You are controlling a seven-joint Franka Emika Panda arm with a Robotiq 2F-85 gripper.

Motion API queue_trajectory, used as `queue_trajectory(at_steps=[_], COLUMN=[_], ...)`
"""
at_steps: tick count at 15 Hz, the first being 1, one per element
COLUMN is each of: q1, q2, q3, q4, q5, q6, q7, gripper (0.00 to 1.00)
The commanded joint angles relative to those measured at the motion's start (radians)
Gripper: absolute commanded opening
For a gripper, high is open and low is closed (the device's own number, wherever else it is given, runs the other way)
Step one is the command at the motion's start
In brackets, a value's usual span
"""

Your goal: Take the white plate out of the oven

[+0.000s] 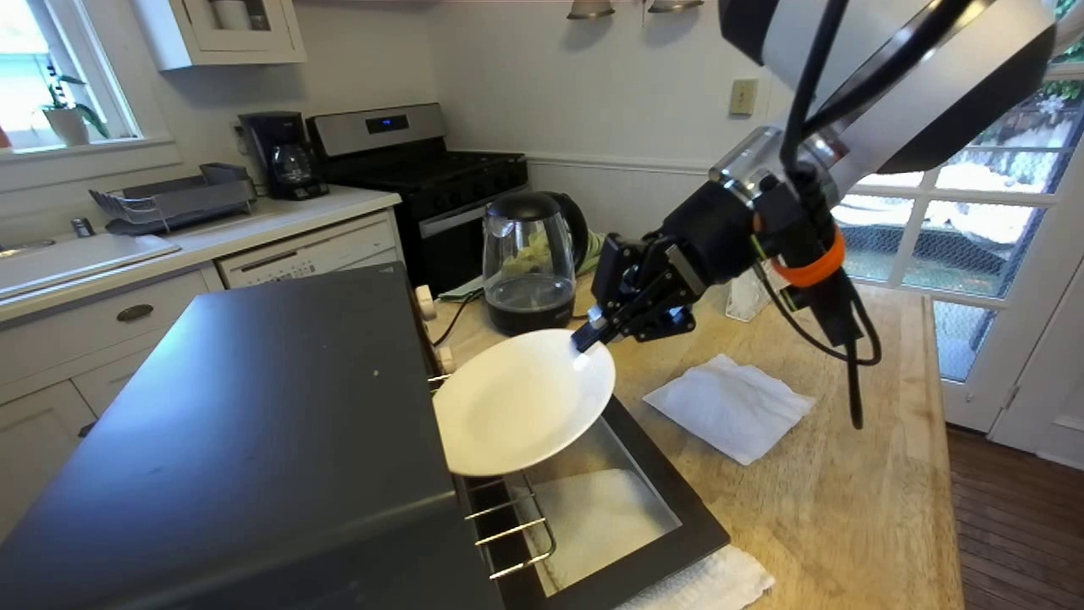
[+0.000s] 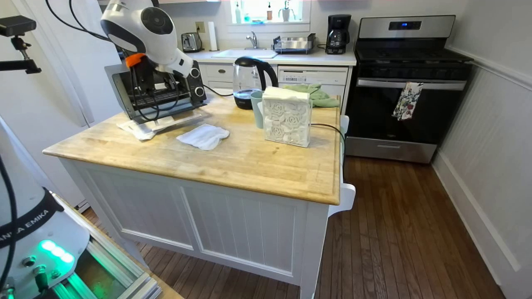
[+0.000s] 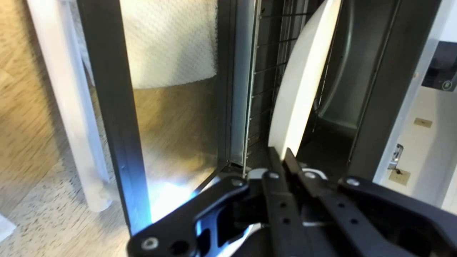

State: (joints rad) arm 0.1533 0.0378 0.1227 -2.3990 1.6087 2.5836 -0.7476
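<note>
The white plate (image 1: 525,402) is partly out of the oven (image 1: 313,407), tilted and raised above the wire rack (image 1: 517,529). Its far edge is hidden by the oven's top in an exterior view. In the wrist view the plate (image 3: 303,78) shows edge-on, between the rack and the oven's roof. My gripper (image 1: 589,333) is shut on the plate's near rim; the fingertips (image 3: 283,152) pinch it in the wrist view. The oven's glass door (image 1: 694,538) is folded down open. In an exterior view the arm and its cables cover much of the oven (image 2: 197,89).
A glass kettle (image 1: 529,263) stands near the oven's knob side. A white napkin (image 1: 732,407) lies on the wooden table (image 1: 881,474). A paper towel (image 1: 711,585) lies under the door. A napkin holder (image 2: 286,118) and a green cup (image 2: 257,109) stand farther along.
</note>
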Motion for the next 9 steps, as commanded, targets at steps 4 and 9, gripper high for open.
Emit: queue_trajectory(at_steps=[4,9], q1=[-0.067,-0.11], q2=[-0.331,-0.462], q3=[-0.033,-0.089], q4=[-0.266,-0.403], q5=[0.113,0.195], q6=[0.044,0.165], q7=[0.088,0.111], gripper=[0.01,0.01])
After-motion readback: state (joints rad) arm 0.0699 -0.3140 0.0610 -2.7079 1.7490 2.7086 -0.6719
